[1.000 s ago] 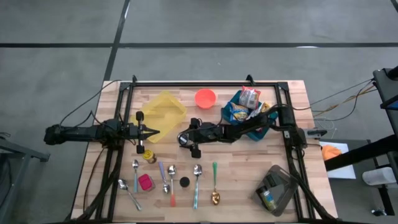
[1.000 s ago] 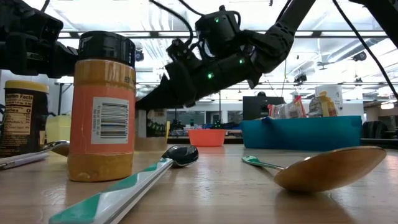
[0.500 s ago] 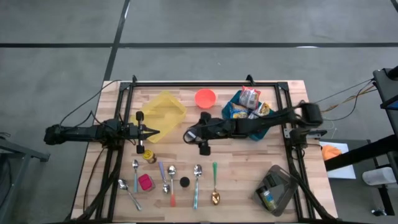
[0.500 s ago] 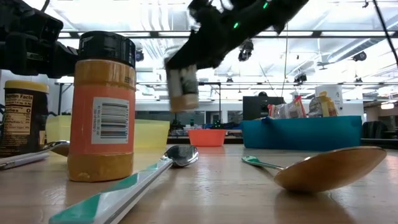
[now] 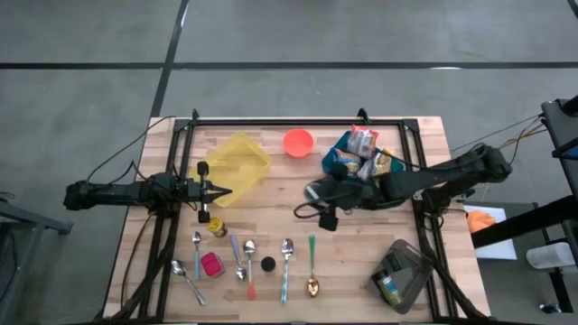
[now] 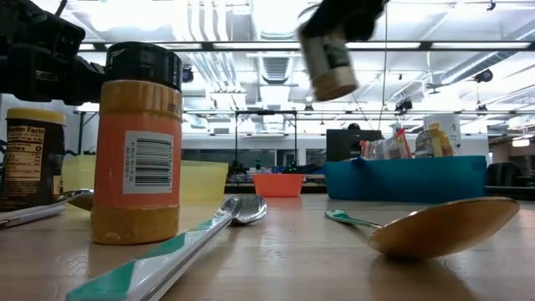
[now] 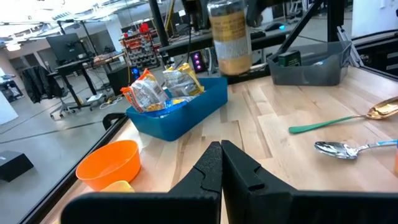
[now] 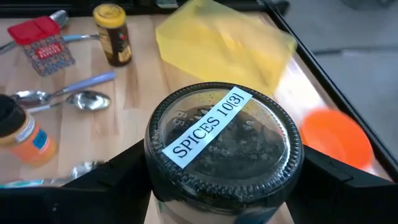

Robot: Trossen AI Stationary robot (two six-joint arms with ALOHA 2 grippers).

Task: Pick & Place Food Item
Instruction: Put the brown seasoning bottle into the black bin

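We log R gripper (image 5: pixel 318 192) mid-table, fingers clamped on spice jar (image 8: pixel 224 140), label "SPICES 1083" on lid. Jar held aloft, clear of tabletop (image 5: pixel 271 203), just at 9 o'clock of blue bin (image 5: pixel 336 168); low view shows jar (image 6: pixel 328 60) hanging high w/ nothing under it. L gripper (image 5: pixel 220 190) at 9 o'clock side of table, fingers pressed shut, empty, tips beside yellow container (image 5: pixel 239 161). Orange bowl (image 5: pixel 298 142) at 12 o'clock. Spoons (image 5: pixel 287 257) along 6 o'clock edge.

You see a pale wood table (image 5: pixel 271 194), a glossy gold metal spoon (image 6: pixel 443 226), a translucent yellow plastic tub (image 5: pixel 237 161).
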